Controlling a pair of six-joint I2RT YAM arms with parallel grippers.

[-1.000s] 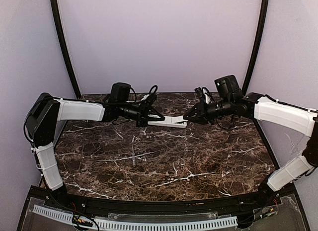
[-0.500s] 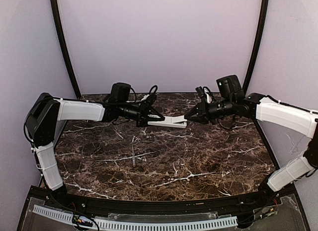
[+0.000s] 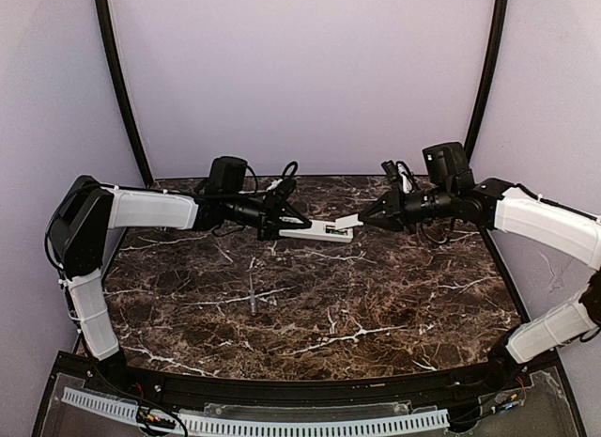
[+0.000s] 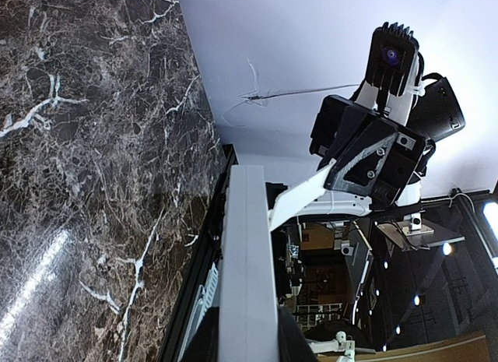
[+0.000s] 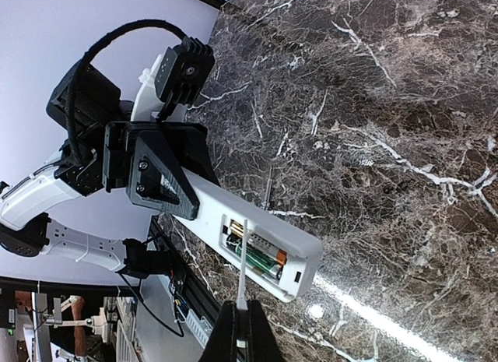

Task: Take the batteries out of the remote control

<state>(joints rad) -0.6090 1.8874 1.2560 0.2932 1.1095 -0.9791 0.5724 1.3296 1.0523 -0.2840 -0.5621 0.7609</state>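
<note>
Over the marble table (image 3: 329, 305) near its far edge, the left gripper (image 3: 282, 226) clamps one end of the remote (image 3: 324, 232), probably light, rigid and slippery, while the right gripper (image 3: 371, 218) pinches its thin cover (image 5: 242, 276) beside the exposed batteries (image 5: 257, 257).

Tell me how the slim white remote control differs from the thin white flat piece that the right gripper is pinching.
The slim white remote control is clamped in the left gripper; the thin white flat piece is in the right gripper. The remote is longer and thicker; the piece is a short sliver. The remote's compartment is open with batteries showing; the piece looks plain. Both are white.
</note>
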